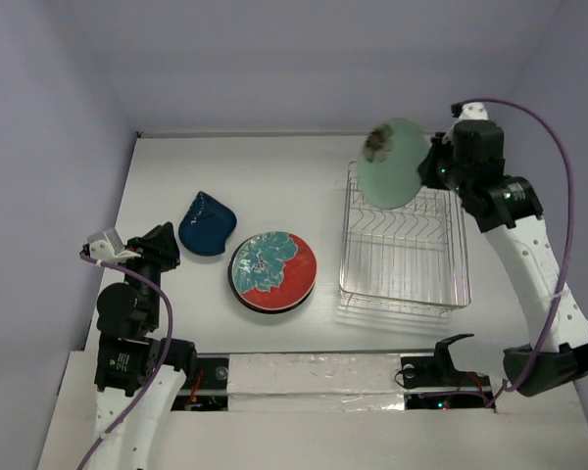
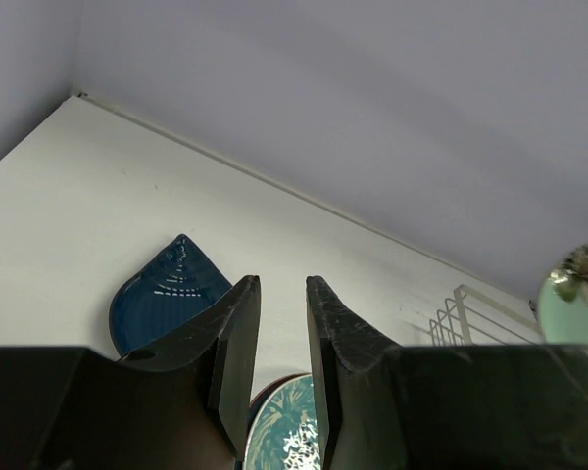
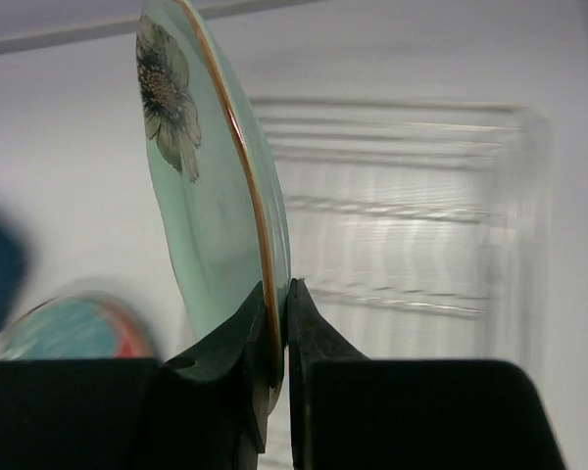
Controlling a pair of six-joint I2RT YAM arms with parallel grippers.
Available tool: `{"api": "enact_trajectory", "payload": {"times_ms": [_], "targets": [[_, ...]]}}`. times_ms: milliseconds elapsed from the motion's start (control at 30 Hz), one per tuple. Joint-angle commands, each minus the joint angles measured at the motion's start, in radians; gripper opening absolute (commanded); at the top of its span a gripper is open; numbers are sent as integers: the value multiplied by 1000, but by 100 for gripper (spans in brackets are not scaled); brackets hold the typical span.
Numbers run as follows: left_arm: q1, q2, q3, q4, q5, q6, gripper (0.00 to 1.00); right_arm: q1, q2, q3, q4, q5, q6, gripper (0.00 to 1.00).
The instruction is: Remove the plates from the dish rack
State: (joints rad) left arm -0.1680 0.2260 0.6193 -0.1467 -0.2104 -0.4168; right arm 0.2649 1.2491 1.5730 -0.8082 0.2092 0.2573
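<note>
Shows a pale green plate (image 1: 392, 162) with a dark flower print, tilted on edge above the far left corner of the dish rack (image 1: 404, 300), pinched at the rim by the closed right gripper (image 3: 286, 290). Shows the left gripper (image 2: 282, 294) parted, empty, near a blue plate (image 1: 207, 223) and a red-and-teal plate (image 1: 272, 272) lying flat. Blurs the dish rack in the right wrist view. White table (image 1: 274, 166), pale lilac walls (image 1: 304, 59).

The pale green plate (image 1: 392, 162) is glossy, the dish rack (image 1: 404, 250) shiny metal wire, the table (image 1: 274, 166) matt.
</note>
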Motion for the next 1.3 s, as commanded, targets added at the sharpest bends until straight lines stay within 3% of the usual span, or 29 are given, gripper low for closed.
{"api": "enact_trajectory", "payload": {"times_ms": [0, 100, 300, 667, 1000, 1267], "targets": [[5, 16, -4, 53, 3, 9, 23, 114, -72, -208, 345, -468, 224, 0], [5, 22, -6, 55, 3, 9, 23, 161, -103, -353, 554, -580, 353, 0], [5, 35, -7, 55, 3, 9, 23, 318, -50, -479, 708, -593, 439, 0], [5, 45, -6, 53, 3, 9, 23, 425, 182, -527, 857, -553, 500, 0], [5, 46, -7, 53, 3, 7, 23, 481, 282, -557, 900, -518, 511, 1], [5, 42, -6, 55, 3, 7, 23, 481, 289, -625, 879, -453, 504, 33]]}}
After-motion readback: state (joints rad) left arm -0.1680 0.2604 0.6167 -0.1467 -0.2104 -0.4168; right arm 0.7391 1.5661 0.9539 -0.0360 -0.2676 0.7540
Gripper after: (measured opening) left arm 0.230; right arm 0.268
